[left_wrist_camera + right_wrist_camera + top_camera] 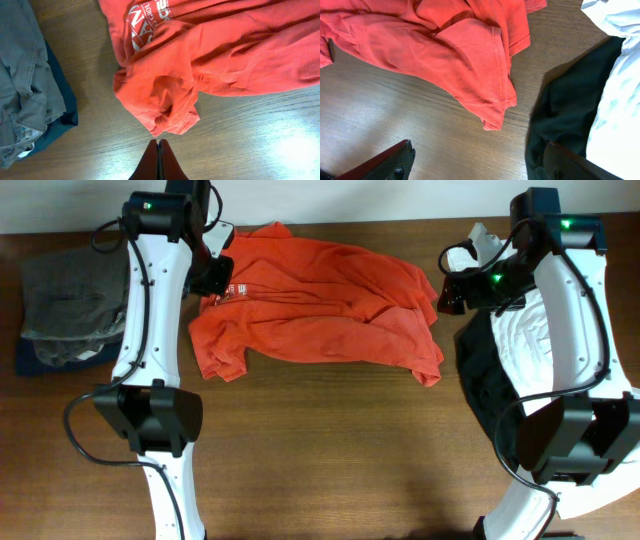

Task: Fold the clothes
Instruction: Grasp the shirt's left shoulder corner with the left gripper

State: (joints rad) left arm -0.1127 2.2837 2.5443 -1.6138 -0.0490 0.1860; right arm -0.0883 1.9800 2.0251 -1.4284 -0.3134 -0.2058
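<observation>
Your left tool is pinched shut on nothing, just beside the red-orange T-shirt; your right tool gapes open. That shirt lies crumpled and unfolded; left of it, a grey pile seems folded already.

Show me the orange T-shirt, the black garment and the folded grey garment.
orange T-shirt (320, 310), overhead view, middle of its body.
black garment (570, 105), right wrist view, central fabric.
grey garment (25, 70), left wrist view, top layer.

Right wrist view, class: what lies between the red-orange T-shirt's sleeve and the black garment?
Only bare wooden table separates the red-orange T-shirt from the black garment; the right wrist view shows it.
</observation>
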